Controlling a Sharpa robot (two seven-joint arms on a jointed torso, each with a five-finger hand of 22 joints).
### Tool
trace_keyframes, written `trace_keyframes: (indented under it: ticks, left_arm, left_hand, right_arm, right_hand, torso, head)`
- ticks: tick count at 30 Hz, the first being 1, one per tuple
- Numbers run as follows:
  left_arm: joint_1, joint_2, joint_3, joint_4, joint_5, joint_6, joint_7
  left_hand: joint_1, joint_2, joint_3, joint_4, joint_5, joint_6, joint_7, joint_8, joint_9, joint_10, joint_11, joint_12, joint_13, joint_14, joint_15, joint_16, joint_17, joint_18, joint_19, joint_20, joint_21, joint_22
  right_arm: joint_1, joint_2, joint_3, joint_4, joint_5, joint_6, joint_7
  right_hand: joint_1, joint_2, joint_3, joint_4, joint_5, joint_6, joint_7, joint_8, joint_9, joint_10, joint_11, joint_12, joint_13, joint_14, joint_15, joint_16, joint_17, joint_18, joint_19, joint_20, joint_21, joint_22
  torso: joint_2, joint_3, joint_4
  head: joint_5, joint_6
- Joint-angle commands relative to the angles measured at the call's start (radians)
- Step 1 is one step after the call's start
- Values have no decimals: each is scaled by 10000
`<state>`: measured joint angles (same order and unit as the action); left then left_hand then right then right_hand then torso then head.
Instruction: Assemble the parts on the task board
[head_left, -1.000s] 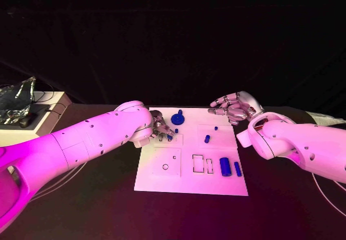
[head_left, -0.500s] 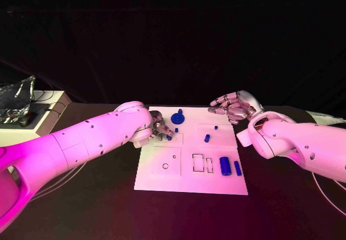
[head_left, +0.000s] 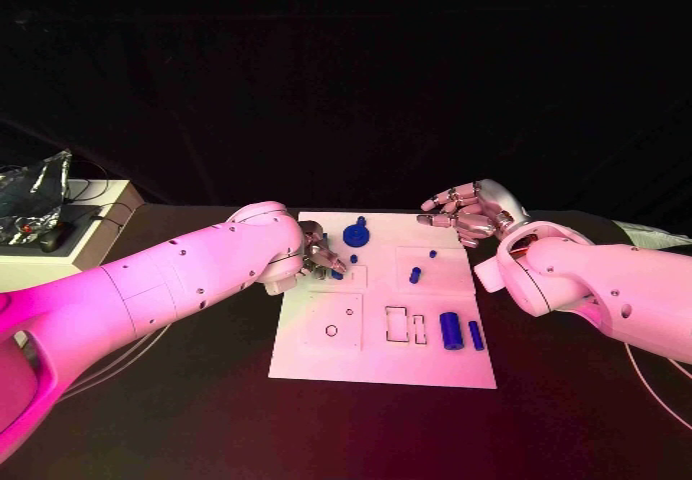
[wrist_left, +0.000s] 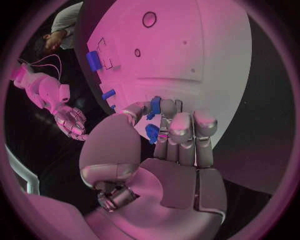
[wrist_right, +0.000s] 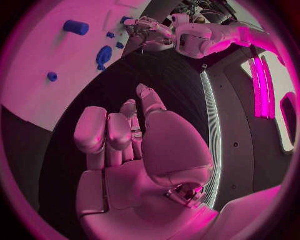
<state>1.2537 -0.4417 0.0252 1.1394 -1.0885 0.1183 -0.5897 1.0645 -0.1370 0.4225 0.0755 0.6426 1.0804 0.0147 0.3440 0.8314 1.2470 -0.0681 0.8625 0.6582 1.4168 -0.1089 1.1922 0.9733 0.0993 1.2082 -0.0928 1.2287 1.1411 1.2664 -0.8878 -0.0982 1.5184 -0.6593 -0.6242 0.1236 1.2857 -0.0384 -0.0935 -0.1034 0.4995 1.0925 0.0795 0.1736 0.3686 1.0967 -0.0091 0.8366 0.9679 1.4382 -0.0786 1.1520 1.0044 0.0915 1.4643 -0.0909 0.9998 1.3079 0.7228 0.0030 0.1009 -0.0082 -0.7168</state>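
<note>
While my left robot hand (head_left: 319, 262) pinches a small blue part (wrist_left: 154, 107) between thumb and fingertips over the far left portion of the task board (head_left: 378, 365), the danger I judge nearest is a slip; the piece is tiny against my fingers, and a second blue part (wrist_left: 152, 133) sits close under them, so a careless descent could knock it aside. I cannot tell from the head view which socket lies beneath the held piece, since my own fingers hide it; a tilted entry could jam the piece or let it topple onto the board. My right robot hand (head_left: 470, 213) hovers over the board's far right corner, holding nothing, fingers loosely curled and apart; should it drift inward it could brush the blue gear-like part (head_left: 355, 236) standing near the far edge. Two blue cylinders (head_left: 462, 332) lie on the board's right side toward me, well apart from both hands; the board rests on the black desk (head_left: 173, 420).
</note>
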Motion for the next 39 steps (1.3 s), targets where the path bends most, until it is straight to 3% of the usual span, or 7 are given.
trace_keyframes:
  ticks: [1, 17, 22, 39]
  left_arm:
    - [-5, -9, -6, 9, -121, 228, 79]
    - [-69, 136, -25, -110, -209, 206, 131]
    - [-77, 181, -30, -152, -189, 268, 179]
    - [-110, 231, -52, -123, -148, 439, 211]
  left_hand:
    - [111, 23, 1877, -1895, 39, 1, -41, 24, 911, -22, -31, 53, -11, -45, -50, 43, -18, -63, 42, -7, -52, 10]
    - [178, 13, 1820, -1809, 12, -11, -37, 10, 890, -44, -24, 83, -58, -53, -43, 35, -79, -48, 46, 28, -99, 63]
    - [272, 190, 1286, -1758, -37, 42, -78, -32, 799, -8, -33, 134, -48, -44, -42, 95, -46, -58, 66, 73, -153, 110]
    - [547, 421, 223, -1600, -103, 236, -214, 44, 652, 140, -95, 225, 16, -9, -61, 297, 98, -38, 222, 227, -150, 355]
  right_arm:
    - [-5, -4, 2, 13, -29, 97, 71]
    - [-5, 2, 2, 21, -29, 110, 66]
    - [-5, 5, 2, 24, -29, 111, 65]
    - [-8, 22, 2, 4, -29, 116, 73]
  right_hand:
    - [-84, 6, -11, 60, 36, 22, 30, -35, 10, 68, 29, -66, 17, 51, 51, 53, 11, -42, 480, 36, 13, 1324]
    - [-84, 6, -11, 60, 36, 22, 30, -35, 10, 68, 29, -66, 17, 51, 51, 53, 11, -42, 480, 36, 13, 1324]
    - [-84, 6, -11, 60, 36, 22, 30, -35, 10, 68, 29, -66, 17, 51, 51, 53, 11, -42, 480, 36, 13, 1324]
    - [-88, 0, -19, 92, 41, 23, 34, -64, 26, 68, 31, -71, 20, 48, 53, 50, 5, -40, 479, 38, 7, 1323]
  torso:
    - [4, 2, -5]
    - [16, 15, -10]
    - [15, 19, -8]
    - [9, 9, -8]
  head:
    - [0, -3]
    - [-19, -46]
    - [-24, -60]
    - [-38, -116]
